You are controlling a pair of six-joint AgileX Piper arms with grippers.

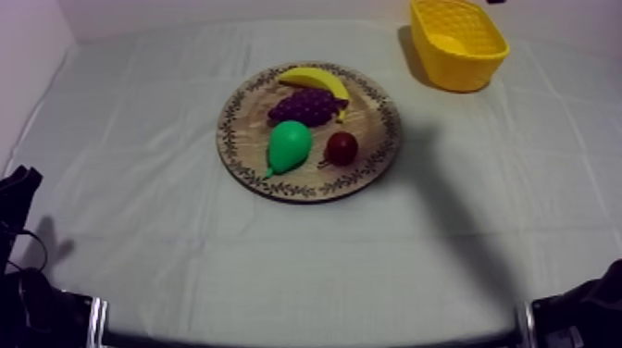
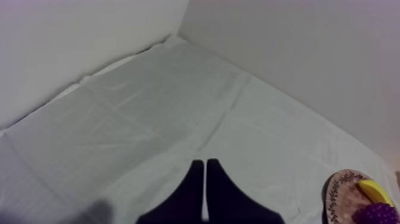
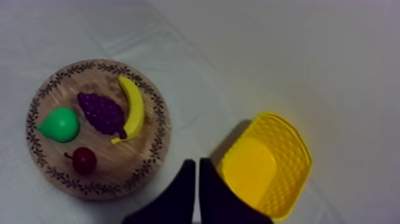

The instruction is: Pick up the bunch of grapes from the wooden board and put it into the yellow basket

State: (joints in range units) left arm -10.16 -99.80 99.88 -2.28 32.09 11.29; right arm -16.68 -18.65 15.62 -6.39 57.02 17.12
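Bunch of grapes (image 1: 304, 106) is lying on the wooden board (image 1: 245, 130), in the board's far half as seen from above. A banana (image 1: 315, 79) is curving along the board's far rim and touching the bunch. A pear (image 1: 289, 146) is lying just beside the bunch toward the board's near rim, with a small red fruit (image 1: 342, 147) next to it. The yellow basket (image 1: 454, 74) is standing well apart from the board, beyond it on the right arm's side.

The left gripper (image 2: 205, 164) is hanging over bare cloth well apart from the board, its fingers pressed together on nothing. The right gripper (image 3: 196, 162) is pointing toward the gap between board and basket, its fingers likewise closed and empty.

Handling, as judged: the bunch is probably a light, hollow toy, fairly stiff and knobbly, so the bumps should be giving the fingers purchase, though smooth plastic may be slipping under a shallow pinch. The broad middle of the bunch is offering the surest hold. The finger on the banana side is having little room, so it may be nudging the banana.
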